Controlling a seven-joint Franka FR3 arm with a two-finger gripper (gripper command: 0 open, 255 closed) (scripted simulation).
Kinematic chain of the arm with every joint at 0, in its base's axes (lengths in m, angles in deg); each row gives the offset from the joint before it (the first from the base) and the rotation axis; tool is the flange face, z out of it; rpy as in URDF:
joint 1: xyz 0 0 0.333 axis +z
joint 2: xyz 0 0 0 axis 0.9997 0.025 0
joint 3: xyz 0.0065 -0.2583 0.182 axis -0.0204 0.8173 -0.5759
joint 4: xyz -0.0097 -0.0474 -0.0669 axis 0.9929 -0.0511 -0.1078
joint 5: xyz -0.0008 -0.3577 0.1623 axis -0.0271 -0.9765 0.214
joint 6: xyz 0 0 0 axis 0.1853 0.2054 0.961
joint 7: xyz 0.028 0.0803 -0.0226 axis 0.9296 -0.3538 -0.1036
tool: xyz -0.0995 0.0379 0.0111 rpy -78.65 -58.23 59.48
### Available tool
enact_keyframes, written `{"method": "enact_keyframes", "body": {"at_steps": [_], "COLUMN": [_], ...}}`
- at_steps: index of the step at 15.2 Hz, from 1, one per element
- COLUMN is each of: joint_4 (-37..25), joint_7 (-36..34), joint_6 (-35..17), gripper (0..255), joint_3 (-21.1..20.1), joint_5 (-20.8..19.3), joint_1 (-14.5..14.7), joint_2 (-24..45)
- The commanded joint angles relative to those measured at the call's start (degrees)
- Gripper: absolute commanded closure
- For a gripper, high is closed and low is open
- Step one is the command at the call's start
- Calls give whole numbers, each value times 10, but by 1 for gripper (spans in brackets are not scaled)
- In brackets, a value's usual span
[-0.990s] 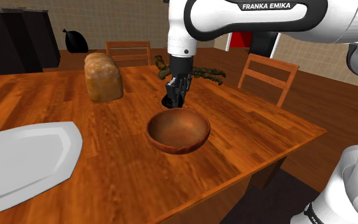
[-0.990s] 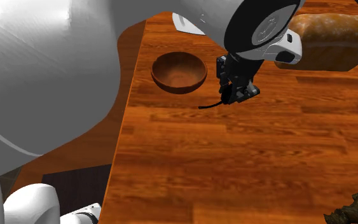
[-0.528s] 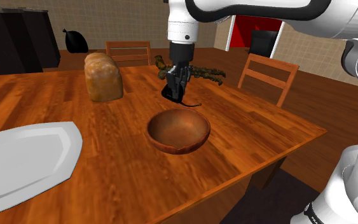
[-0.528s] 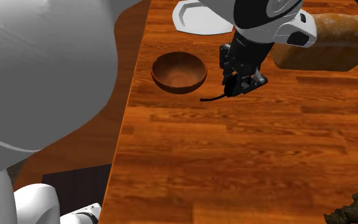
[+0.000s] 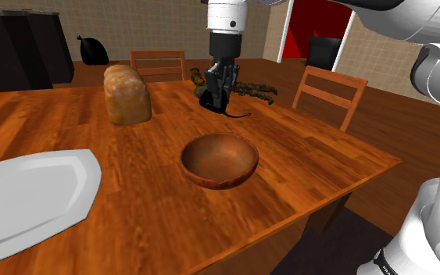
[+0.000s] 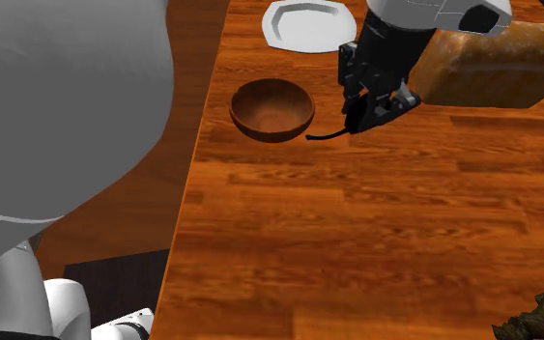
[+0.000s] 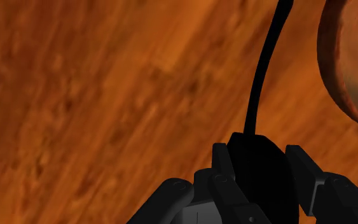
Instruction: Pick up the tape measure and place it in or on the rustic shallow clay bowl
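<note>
- My end effector (image 7: 260, 159) is clenched on the tape measure (image 7: 260, 181). In the wrist view the flat black body sits squeezed between both fingers.
- The tape's thin black tail (image 7: 260, 89) sticks out ahead of the fingers and hangs free, touching nothing.
- Change: a second ago I was low at the tabletop (image 5: 132, 211) with the tape measure down near the wood. Now the end effector (image 5: 215, 98) is clearly higher in the shoulder view and the tape measure (image 5: 212, 101) has come up with it.
- So the tape measure is in the air in my grasp, off the tabletop. I judge that the grip has survived the lift.
- The brown shallow bowl (image 5: 219, 160) hasn't moved. It is empty and upright, just beside my path.
- In the second exterior view the end effector (image 6: 361, 116) is near the bowl (image 6: 272, 109), on that view's right and not over it yet.
- What's left, I judge, is to carry the tape measure across above the rim, lower it and release. The dangling tail might catch the rim.
- Farther out, the bread loaf (image 5: 126, 95), the pale plate (image 5: 30, 195) and the gnarled branch (image 5: 259, 90) are unchanged.
</note>
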Motion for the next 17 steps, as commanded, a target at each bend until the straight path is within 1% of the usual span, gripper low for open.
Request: {"method": "enact_keyframes", "body": {"at_steps": [1,5,9,10,13,17], "joint_4": [-35,-104,-192,-202,-151,-108], "joint_7": [-2,-6,-11,-11,-46,-96], "joint_6": [23,67,119,125,109,96], "gripper": [255,255,255,255,255,255], "joint_3": [-1,-3,-5,-5,-17,-35], "joint_5": [-4,-11,-23,-24,-16,-9], "joint_1": [3,10,21,23,40,67], "joint_2": [13,38,74,79,43,12]}}
